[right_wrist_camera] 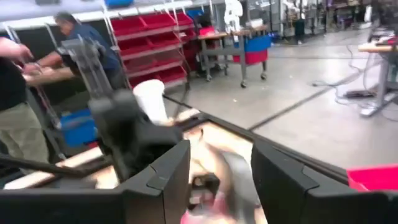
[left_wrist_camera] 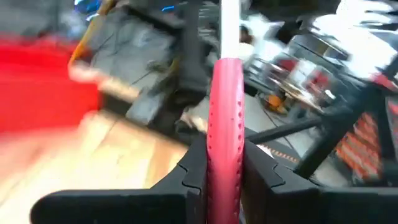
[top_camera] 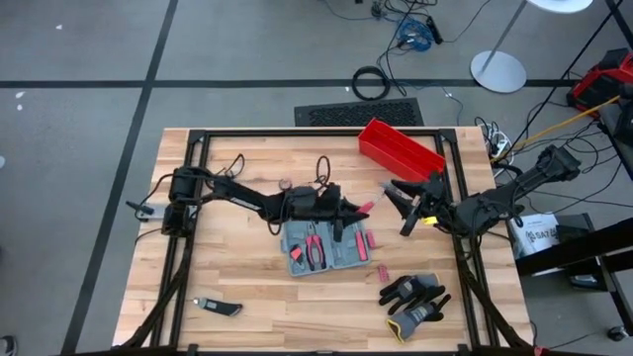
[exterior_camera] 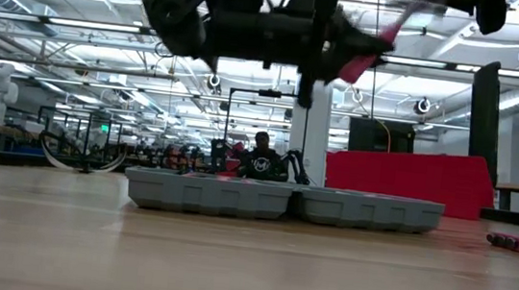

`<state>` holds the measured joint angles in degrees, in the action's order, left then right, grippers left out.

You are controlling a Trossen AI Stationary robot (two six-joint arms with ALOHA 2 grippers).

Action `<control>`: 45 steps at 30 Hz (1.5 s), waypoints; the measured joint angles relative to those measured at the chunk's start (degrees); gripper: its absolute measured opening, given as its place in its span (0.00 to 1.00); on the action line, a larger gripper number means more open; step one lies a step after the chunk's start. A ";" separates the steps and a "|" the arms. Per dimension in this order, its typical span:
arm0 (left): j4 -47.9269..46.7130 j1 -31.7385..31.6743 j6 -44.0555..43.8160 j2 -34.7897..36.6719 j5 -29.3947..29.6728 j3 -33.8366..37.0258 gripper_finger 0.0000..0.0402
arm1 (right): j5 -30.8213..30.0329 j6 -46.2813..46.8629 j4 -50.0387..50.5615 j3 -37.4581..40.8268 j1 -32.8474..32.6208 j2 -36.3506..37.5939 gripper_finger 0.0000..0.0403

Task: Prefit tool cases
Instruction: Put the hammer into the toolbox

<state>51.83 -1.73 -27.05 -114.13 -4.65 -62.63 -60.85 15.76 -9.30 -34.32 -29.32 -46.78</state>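
The tool case (top_camera: 331, 247) lies open and flat at the table's middle, grey inside, with red-handled pliers (top_camera: 315, 249) in its slots; the low view shows its two grey halves (exterior_camera: 283, 201) resting on the wood. My left gripper (top_camera: 352, 210) hangs high above the case's far edge, shut on a red-handled tool (left_wrist_camera: 225, 118) with a pale shaft. My right gripper (top_camera: 401, 206) stands open to the right of it, above the table, with nothing between its fingers (right_wrist_camera: 177, 180). My left gripper pinches the tool's red handle (left_wrist_camera: 225, 155) between its two fingers (left_wrist_camera: 198, 171). The fingers come level from the table's left. The tool runs along them and sticks out ahead, pale shaft foremost (left_wrist_camera: 229, 28). It is lifted clear, above the case (exterior_camera: 365, 60).
A red open bin (top_camera: 401, 148) stands at the far right. Black-and-grey gloves (top_camera: 415, 299) lie near the right front, a small red tool (top_camera: 383, 272) beside the case, a utility knife (top_camera: 220, 309) at the near left. People stand beyond the table (right_wrist_camera: 18, 112).
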 joint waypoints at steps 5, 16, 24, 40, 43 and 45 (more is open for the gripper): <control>8.42 -0.15 -14.99 -0.21 10.07 7.70 0.14 | -0.04 -0.32 0.38 -0.09 -0.04 0.67 0.40; 16.21 8.32 -35.38 0.07 23.55 12.05 0.14 | 7.93 3.85 3.27 0.00 2.11 -2.40 0.36; 15.38 14.20 -42.73 0.11 37.53 9.60 0.14 | 14.77 -1.57 4.82 0.02 4.39 -10.44 0.29; 35.48 23.23 -36.76 -23.30 52.84 -6.71 0.14 | 18.66 1.57 34.08 -15.34 0.28 -21.65 0.24; 37.47 23.50 -35.79 -25.60 51.49 -10.08 0.14 | 21.36 -2.63 38.33 -16.70 0.28 -24.29 0.25; 36.77 23.97 -33.56 -25.75 50.61 -11.01 0.14 | 21.78 -6.41 41.49 -17.27 0.28 -26.26 0.26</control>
<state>88.60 22.23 -60.61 -139.87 45.96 -73.65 -39.07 9.35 32.19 -51.59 -29.04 -73.05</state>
